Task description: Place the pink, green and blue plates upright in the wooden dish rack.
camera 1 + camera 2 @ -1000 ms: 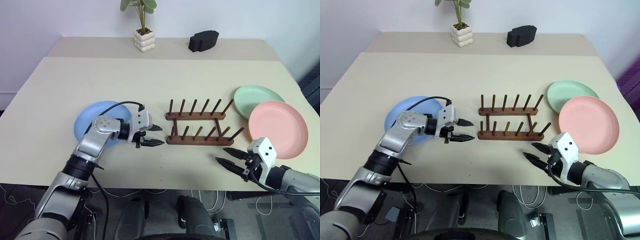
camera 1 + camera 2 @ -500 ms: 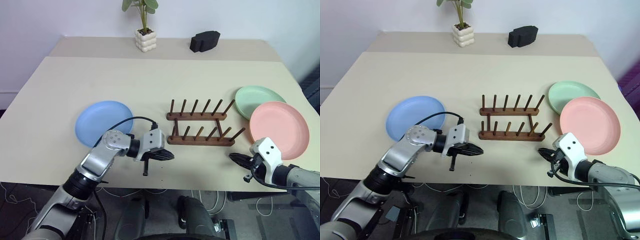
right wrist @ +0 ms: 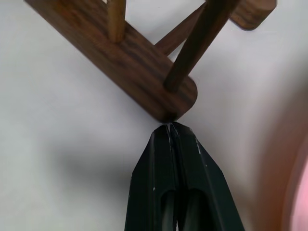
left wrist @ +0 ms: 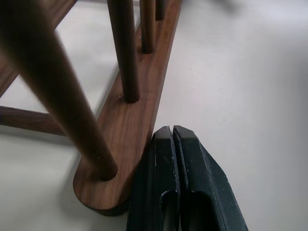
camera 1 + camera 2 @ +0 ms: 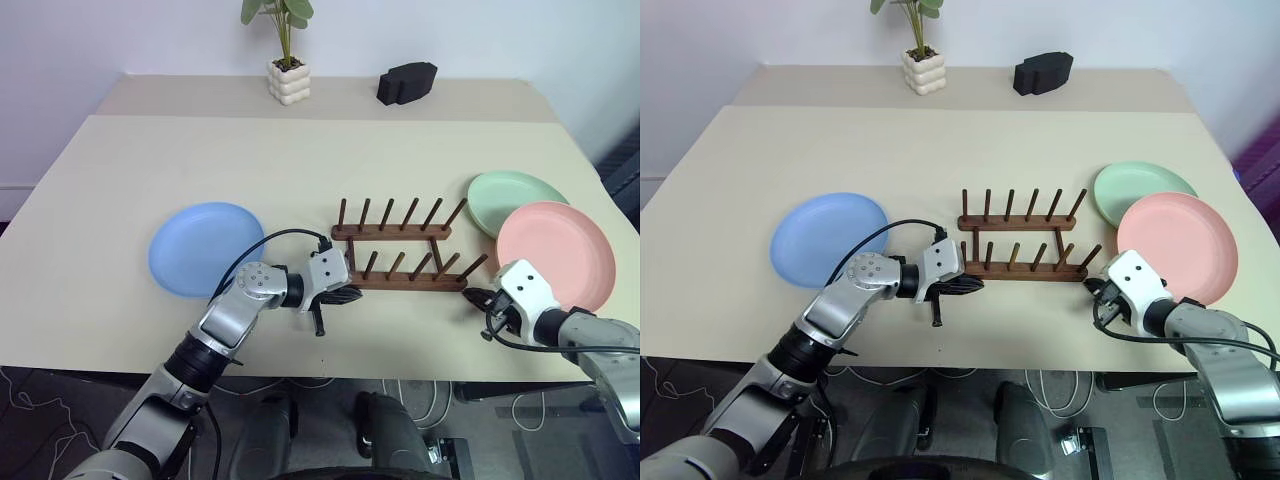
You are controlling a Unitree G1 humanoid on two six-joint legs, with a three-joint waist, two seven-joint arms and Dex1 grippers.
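Both grippers are pressed together with nothing between the fingers, and each one sits at an end of the rack's near rail. The left gripper has its closed tips against the left end of that rail; in its wrist view the paired fingers touch the long near side of the wood, just past its rounded end. The right gripper does the same at the other end, its tips meeting the rail's corner in the right wrist view. Between them lies the rack, its 2 peg rows running left to right across the table, so its long axis joins the 2 grippers. It looks to me as if they are squaring or steadying the rack, not yet fetching a plate. All 3 plates lie flat on the table and none stands in the rack. The blue plate is off to the left, behind the left arm and well apart from its tips. The pink plate lies just beside the right gripper, to its right, with the green plate behind it, partly under its far edge. My guess is that pink, by the right arm, is the closest pick.
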